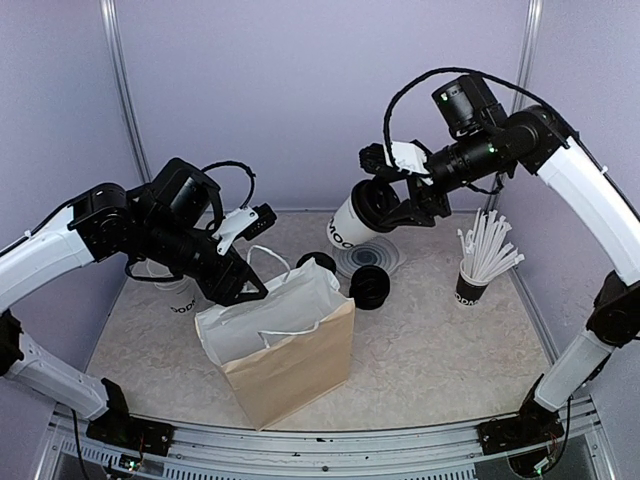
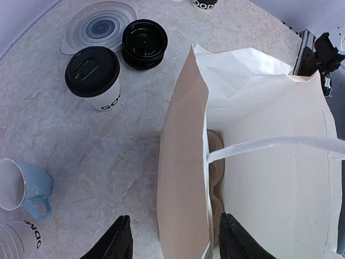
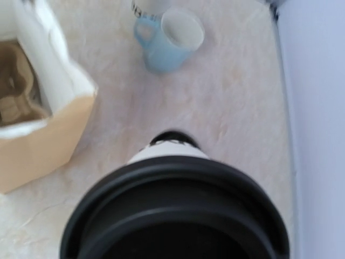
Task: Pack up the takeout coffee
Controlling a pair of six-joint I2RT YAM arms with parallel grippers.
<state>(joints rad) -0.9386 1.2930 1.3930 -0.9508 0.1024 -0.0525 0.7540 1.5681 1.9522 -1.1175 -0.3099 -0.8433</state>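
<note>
One view, overhead, shows right gripper [image 1: 390, 208] clasping coffee [image 1: 350, 228].

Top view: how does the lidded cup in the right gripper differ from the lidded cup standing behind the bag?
The held cup is off the table, clamped by the right gripper; the standing cup rests on the table, untouched. The held cup is tipped far over; the standing cup is upright. Both are white paper cups with black lids and black lettering near the base.
</note>
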